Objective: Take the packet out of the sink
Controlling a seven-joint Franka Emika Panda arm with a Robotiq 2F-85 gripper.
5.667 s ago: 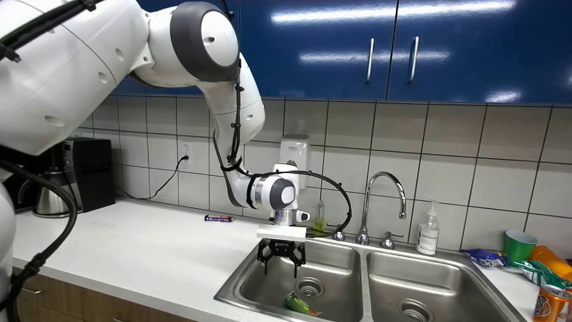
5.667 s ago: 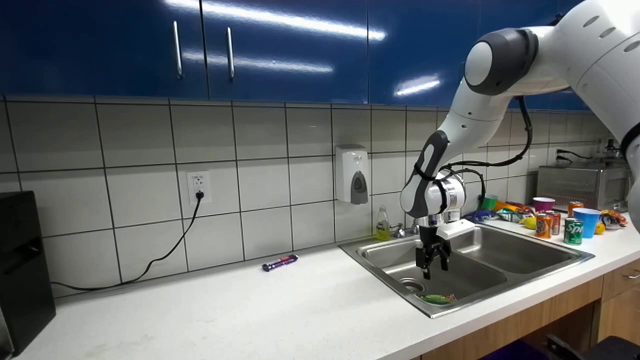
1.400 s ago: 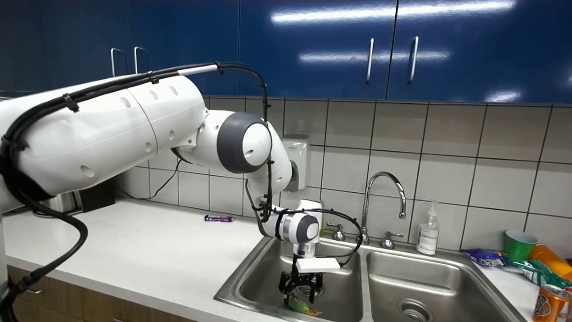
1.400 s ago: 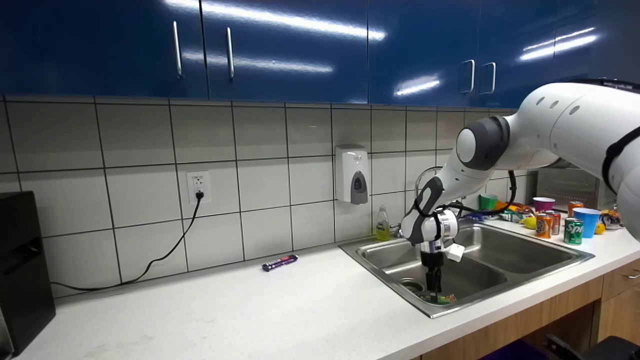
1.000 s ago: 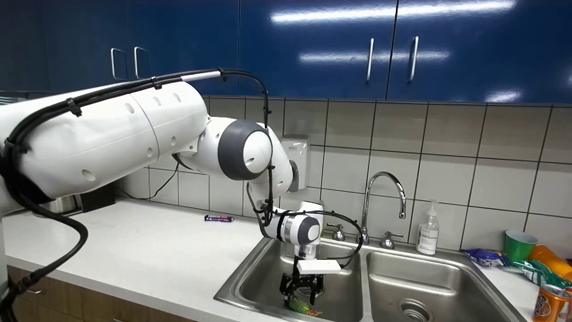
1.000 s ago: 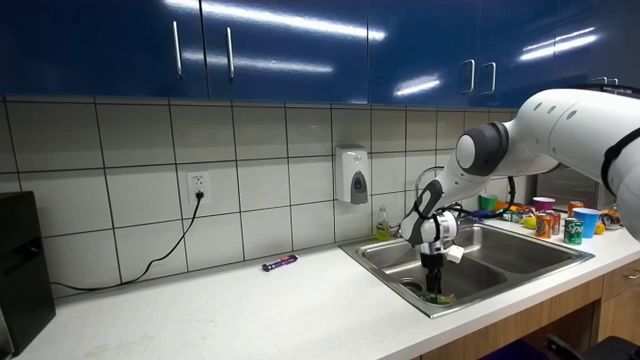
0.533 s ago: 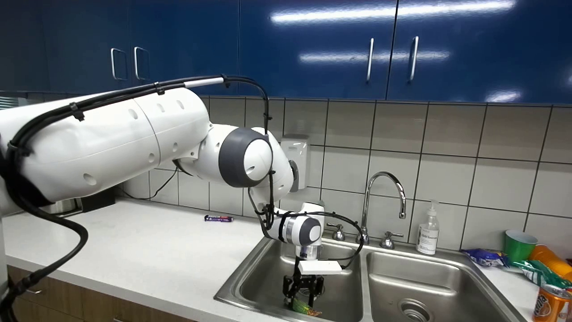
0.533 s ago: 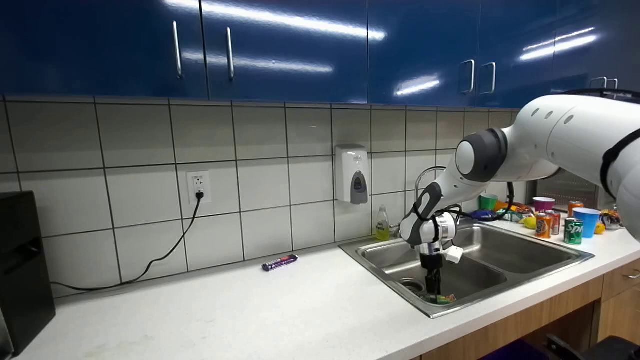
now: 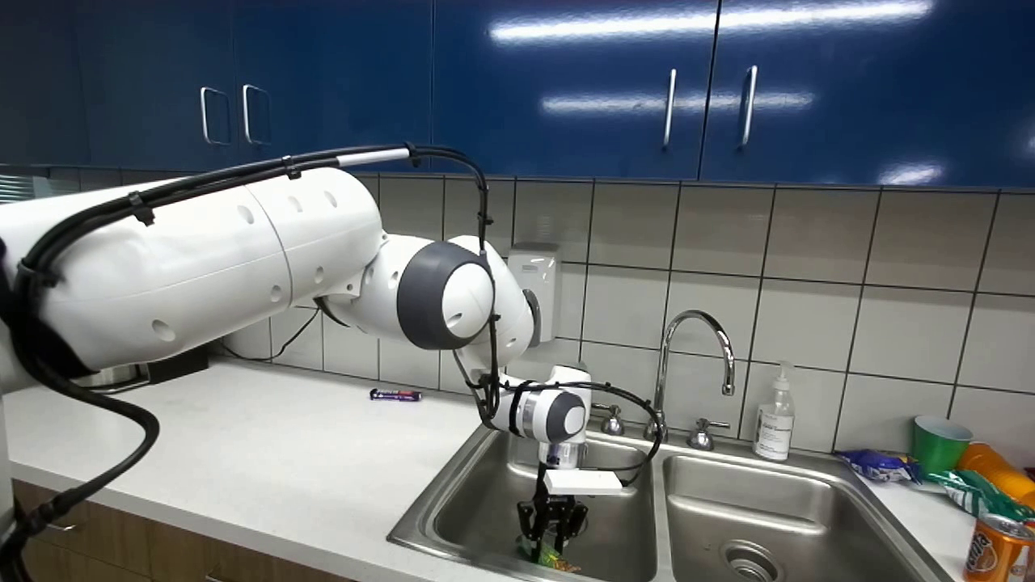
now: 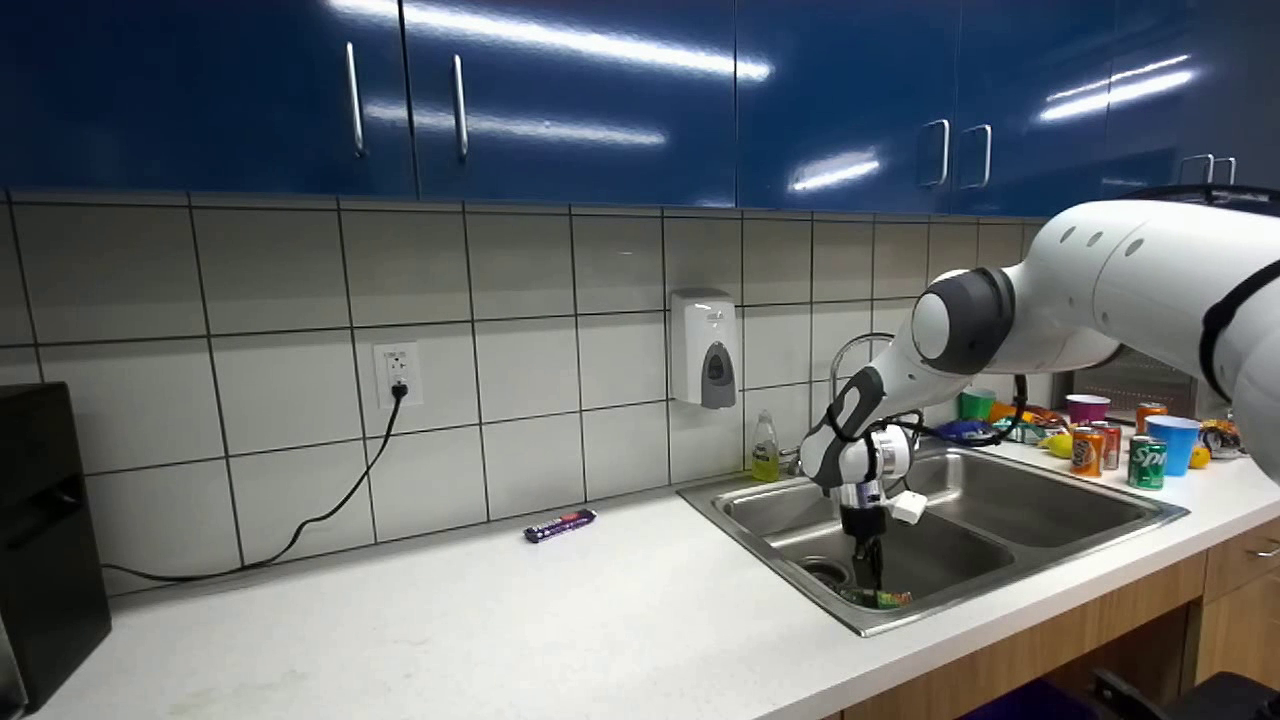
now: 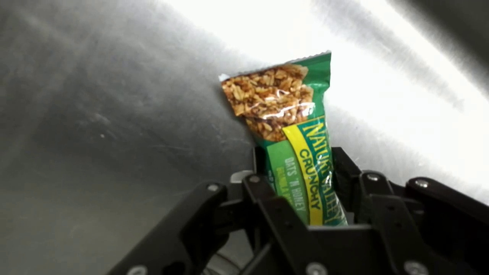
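Steel sink [image 9: 660,517], white counter [image 10: 500,620] — blue cabinets [image 10: 570,100] above.

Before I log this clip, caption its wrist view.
Robotiq gripper closed on a Nature Valley Crunchy Oats 'n Honey packet in the steel sink.

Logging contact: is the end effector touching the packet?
Touching. Wrist view: the end effector has fingers against both sides of the packet, no gap visible.
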